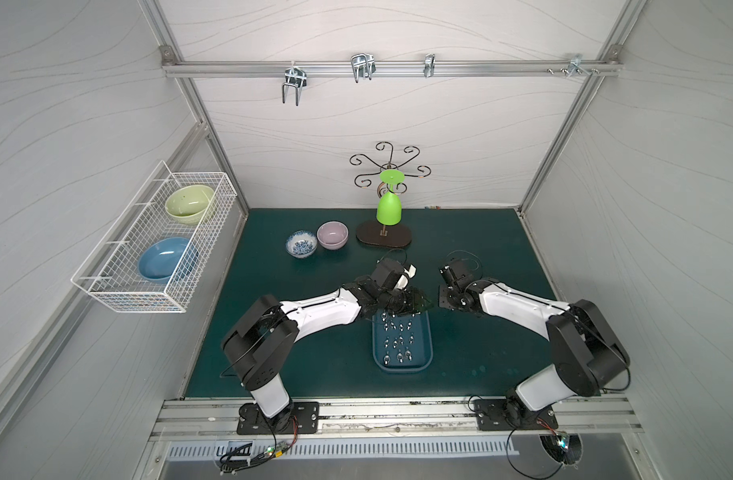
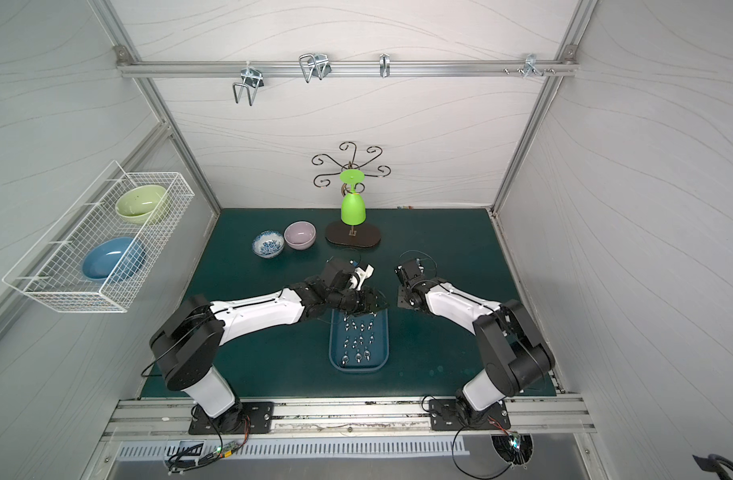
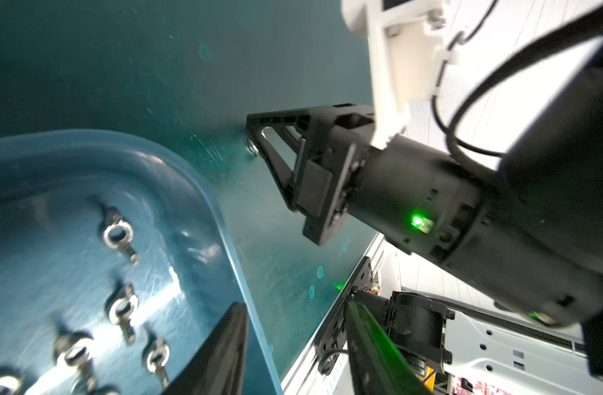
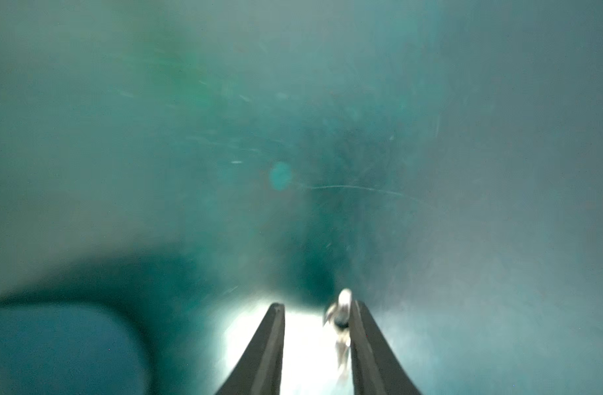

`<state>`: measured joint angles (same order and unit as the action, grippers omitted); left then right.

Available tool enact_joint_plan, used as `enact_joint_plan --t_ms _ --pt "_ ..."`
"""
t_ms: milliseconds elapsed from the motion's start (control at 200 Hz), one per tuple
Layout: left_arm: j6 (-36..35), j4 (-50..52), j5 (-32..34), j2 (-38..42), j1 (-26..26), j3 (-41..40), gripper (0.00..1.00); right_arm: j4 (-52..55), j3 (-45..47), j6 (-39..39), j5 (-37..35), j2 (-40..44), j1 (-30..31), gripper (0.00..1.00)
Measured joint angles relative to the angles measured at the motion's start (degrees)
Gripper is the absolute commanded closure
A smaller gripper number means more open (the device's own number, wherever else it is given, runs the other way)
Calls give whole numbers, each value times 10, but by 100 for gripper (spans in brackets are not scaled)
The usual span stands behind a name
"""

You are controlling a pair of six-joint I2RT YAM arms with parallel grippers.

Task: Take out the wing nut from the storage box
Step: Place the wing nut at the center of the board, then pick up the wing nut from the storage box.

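1. Silver wing nut (image 4: pixel 341 318) on tabletop (image 4: pixel 464 171), inside spread right claw (image 4: pixel 317 304), touching one finger (image 4: pixel 365 342); storage box (image 1: pixel 429 353) near.
2. Left claw (image 3: pixel 295 307) spread, empty, over storage box.
3. Letting-go step, likely; next: lift right claw straight up.

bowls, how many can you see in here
4. A green bowl and a blue bowl sit in the white wire basket; a blue-patterned bowl and a lilac bowl stand side by side on the table. No others show.
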<state>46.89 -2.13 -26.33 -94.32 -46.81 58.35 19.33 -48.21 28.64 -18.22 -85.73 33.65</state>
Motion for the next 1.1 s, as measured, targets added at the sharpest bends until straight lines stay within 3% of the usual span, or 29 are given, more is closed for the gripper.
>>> enact_joint_plan --t_ms 195,420,655,1100 --pt "-16 39 40 105 32 -44 49 30 -60 3 -22 40 111 63" --pt "3 63 70 192 154 -155 50 30 -126 15 -10 -39 212 63" --pt "17 94 84 226 172 -224 50 23 -152 19 21 -120 214 61" --pt "12 96 87 237 180 -229 50 -1 -172 26 59 -191 187 65"
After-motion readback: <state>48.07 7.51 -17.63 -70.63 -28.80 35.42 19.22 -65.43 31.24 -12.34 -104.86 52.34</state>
